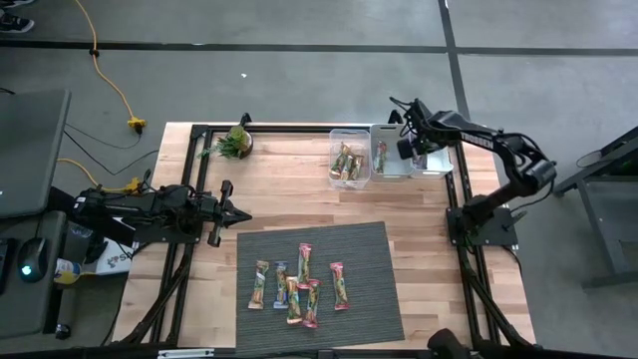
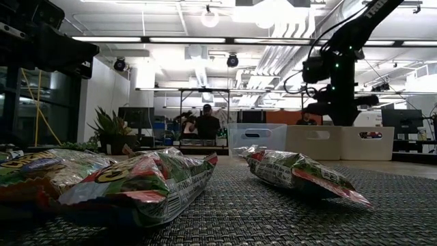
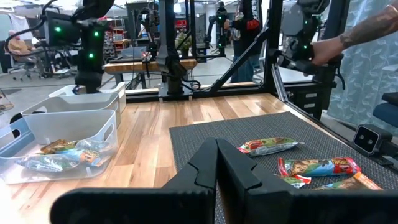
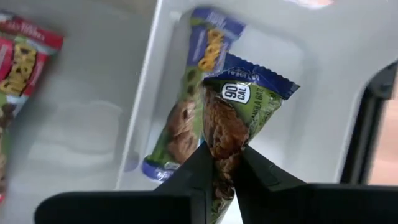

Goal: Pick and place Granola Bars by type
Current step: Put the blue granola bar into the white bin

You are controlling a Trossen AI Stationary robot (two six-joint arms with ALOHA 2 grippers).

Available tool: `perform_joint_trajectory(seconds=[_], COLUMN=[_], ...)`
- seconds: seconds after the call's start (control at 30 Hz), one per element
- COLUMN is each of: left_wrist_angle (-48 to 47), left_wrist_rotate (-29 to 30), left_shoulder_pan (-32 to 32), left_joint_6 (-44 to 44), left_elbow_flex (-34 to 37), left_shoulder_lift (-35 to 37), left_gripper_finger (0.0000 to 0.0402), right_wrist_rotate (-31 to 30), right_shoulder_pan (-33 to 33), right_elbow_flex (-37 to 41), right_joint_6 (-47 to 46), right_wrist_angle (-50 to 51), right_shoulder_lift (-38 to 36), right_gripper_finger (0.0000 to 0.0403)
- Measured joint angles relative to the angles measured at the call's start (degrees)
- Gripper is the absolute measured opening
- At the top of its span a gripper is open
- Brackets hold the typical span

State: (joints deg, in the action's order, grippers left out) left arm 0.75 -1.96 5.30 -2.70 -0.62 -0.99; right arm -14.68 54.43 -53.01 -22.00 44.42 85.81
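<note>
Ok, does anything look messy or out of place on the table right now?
Nothing serious. The bars on the mat lie in a loose cluster, a few overlapping. The right gripper pinches a blue-green bar above a white bin already holding one like it.

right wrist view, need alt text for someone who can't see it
The right gripper pinches a green and blue granola bar by one end, holding it over a white bin where a matching bar already lies. A red-wrapped bar sits in the neighbouring bin.
</note>
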Motion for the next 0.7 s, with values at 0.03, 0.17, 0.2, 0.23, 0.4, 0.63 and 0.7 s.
perform_joint_trajectory(seconds=[0.03, 0.17, 0.2, 0.23, 0.4, 0.63, 0.7], left_wrist_angle=[0.0, 0.0, 0.0, 0.0, 0.0, 0.0, 0.0], left_wrist_rotate=[0.02, 0.01, 0.02, 0.01, 0.01, 0.01, 0.01], left_shoulder_pan=[-0.02, -0.02, -0.02, -0.02, -0.02, -0.02, -0.02], left_joint_6=[0.0, 0.0, 0.0, 0.0, 0.0, 0.0, 0.0], left_elbow_flex=[0.0, 0.0, 0.0, 0.0, 0.0, 0.0, 0.0], left_shoulder_lift=[0.01, 0.02, 0.01, 0.02, 0.02, 0.02, 0.01], left_gripper_finger=[0.0001, 0.0001, 0.0001, 0.0001, 0.0001, 0.0001, 0.0001], right_wrist_rotate=[0.68, 2.11, 2.27, 2.46, 3.43, 3.97, 3.95], right_shoulder_pan=[0.0, -0.02, -0.02, -0.02, -0.02, -0.09, -0.09], right_elbow_flex=[-0.01, -0.02, -0.02, -0.02, -0.02, -0.09, -0.69], right_joint_6=[0.03, 0.51, 0.63, 0.63, 1.25, 1.5, 1.58], right_wrist_angle=[0.0, 0.01, 0.05, 0.05, 0.05, 0.25, 0.82], right_shoulder_lift=[0.42, 1.48, 1.59, 1.61, 1.61, 1.61, 1.61], right_gripper_finger=[0.0039, 0.0045, 0.0047, 0.005, 0.0067, 0.0104, 0.0118])
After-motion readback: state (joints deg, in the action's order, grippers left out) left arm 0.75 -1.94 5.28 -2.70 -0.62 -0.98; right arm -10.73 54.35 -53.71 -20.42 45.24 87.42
